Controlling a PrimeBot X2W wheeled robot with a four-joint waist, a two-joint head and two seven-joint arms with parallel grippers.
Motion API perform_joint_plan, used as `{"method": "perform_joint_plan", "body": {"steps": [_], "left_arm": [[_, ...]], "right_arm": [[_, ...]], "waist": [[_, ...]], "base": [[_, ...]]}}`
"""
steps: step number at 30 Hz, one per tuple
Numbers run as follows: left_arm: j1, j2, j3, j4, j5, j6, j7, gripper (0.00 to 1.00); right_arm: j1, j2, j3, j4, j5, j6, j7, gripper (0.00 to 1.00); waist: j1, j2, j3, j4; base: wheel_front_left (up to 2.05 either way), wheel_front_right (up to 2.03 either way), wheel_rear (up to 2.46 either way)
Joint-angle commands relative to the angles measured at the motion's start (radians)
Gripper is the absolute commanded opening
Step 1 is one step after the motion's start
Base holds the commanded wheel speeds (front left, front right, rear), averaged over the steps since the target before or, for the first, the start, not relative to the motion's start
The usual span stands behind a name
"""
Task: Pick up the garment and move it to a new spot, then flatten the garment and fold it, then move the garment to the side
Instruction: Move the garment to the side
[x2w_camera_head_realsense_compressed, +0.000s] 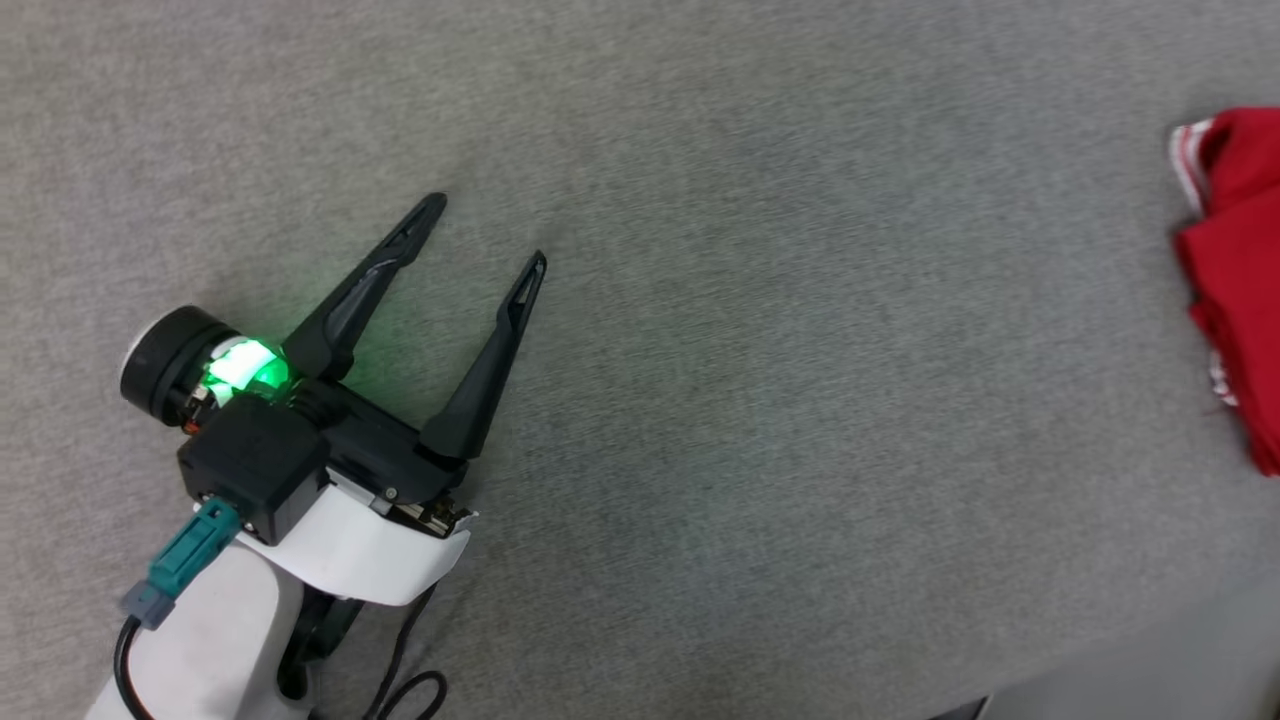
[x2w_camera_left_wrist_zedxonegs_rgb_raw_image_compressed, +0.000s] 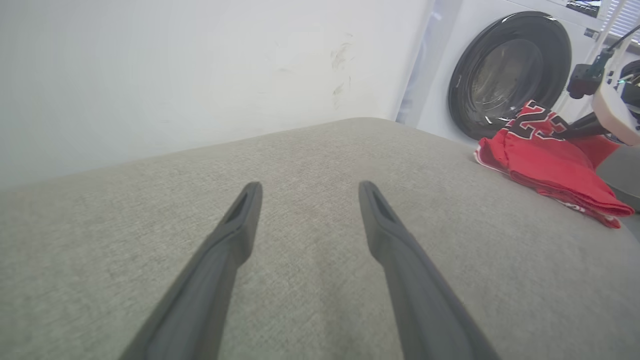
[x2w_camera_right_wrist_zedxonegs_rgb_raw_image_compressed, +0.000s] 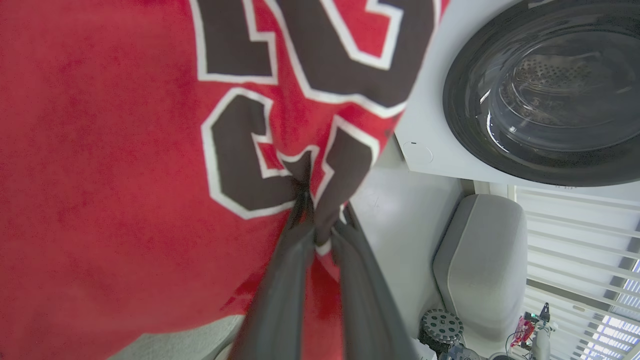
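The garment (x2w_camera_head_realsense_compressed: 1240, 270), a red jersey shirt with black-and-white lettering, lies bunched at the right edge of the grey fabric surface (x2w_camera_head_realsense_compressed: 760, 300). In the left wrist view the garment (x2w_camera_left_wrist_zedxonegs_rgb_raw_image_compressed: 545, 165) sits at the far right, one part lifted by the dark fingers of my right gripper (x2w_camera_left_wrist_zedxonegs_rgb_raw_image_compressed: 560, 134). In the right wrist view my right gripper (x2w_camera_right_wrist_zedxonegs_rgb_raw_image_compressed: 322, 220) is shut on a fold of the garment (x2w_camera_right_wrist_zedxonegs_rgb_raw_image_compressed: 115, 165) at the lettering. My left gripper (x2w_camera_head_realsense_compressed: 490, 230) rests open over bare fabric at the lower left, far from the cloth, nothing between its fingers (x2w_camera_left_wrist_zedxonegs_rgb_raw_image_compressed: 240, 220).
A white washing machine with a round dark door (x2w_camera_left_wrist_zedxonegs_rgb_raw_image_compressed: 510, 75) stands beyond the surface's far right end. A white wall (x2w_camera_left_wrist_zedxonegs_rgb_raw_image_compressed: 175, 75) runs behind the surface. A pale grey padded seat (x2w_camera_right_wrist_zedxonegs_rgb_raw_image_compressed: 480, 260) stands below the machine in the right wrist view.
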Motion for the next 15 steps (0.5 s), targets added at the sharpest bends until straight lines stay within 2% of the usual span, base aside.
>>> {"method": "perform_joint_plan", "body": {"steps": [1, 4, 5, 6, 7, 11, 15], "left_arm": [[-0.011, 0.005, 0.002, -0.006, -0.002, 0.004, 0.0, 1.0], [-0.015, 0.004, 0.001, -0.017, -0.001, 0.008, -0.004, 1.0], [-0.016, 0.003, 0.0, -0.02, 0.0, 0.008, -0.007, 1.0], [-0.017, 0.005, 0.0, -0.021, 0.004, 0.009, -0.009, 1.0], [-0.016, 0.005, -0.002, -0.02, 0.008, 0.01, -0.01, 1.0], [-0.005, -0.011, -0.003, 0.0, 0.0, 0.013, -0.025, 1.0], [0.007, -0.038, 0.002, 0.03, -0.013, 0.017, -0.041, 1.0]], "right_arm": [[-0.025, 0.006, -0.016, 0.013, -0.009, -0.002, -0.008, 0.0], [-0.033, 0.035, -0.073, 0.067, -0.041, -0.002, -0.028, 0.0], [-0.036, 0.042, -0.088, 0.078, -0.057, -0.002, -0.037, 0.07], [-0.038, 0.045, -0.1, 0.086, -0.071, -0.002, -0.046, 0.68], [-0.043, 0.049, -0.123, 0.104, -0.079, -0.002, -0.043, 1.0], [-0.045, 0.071, -0.174, 0.13, -0.137, -0.002, -0.031, 1.0], [-0.046, 0.084, -0.191, 0.102, -0.175, -0.002, -0.015, 1.0]], "waist": [[-0.0002, 0.0, 0.013, 0.015], [-0.0002, 0.0, 0.02, 0.036], [-0.0002, 0.0, 0.021, 0.041], [-0.0002, 0.0, 0.023, 0.045], [-0.0002, 0.0, 0.022, 0.05], [-0.0002, 0.0, -0.007, 0.069], [-0.0002, 0.0, -0.056, 0.082]], "base": [[0.0, 0.0, 0.0], [0.0, 0.0, 0.0], [0.0, 0.0, 0.0], [0.0, 0.0, 0.0], [0.0, 0.0, 0.0], [0.0, 0.0, 0.0], [0.0, 0.0, 0.0]]}}
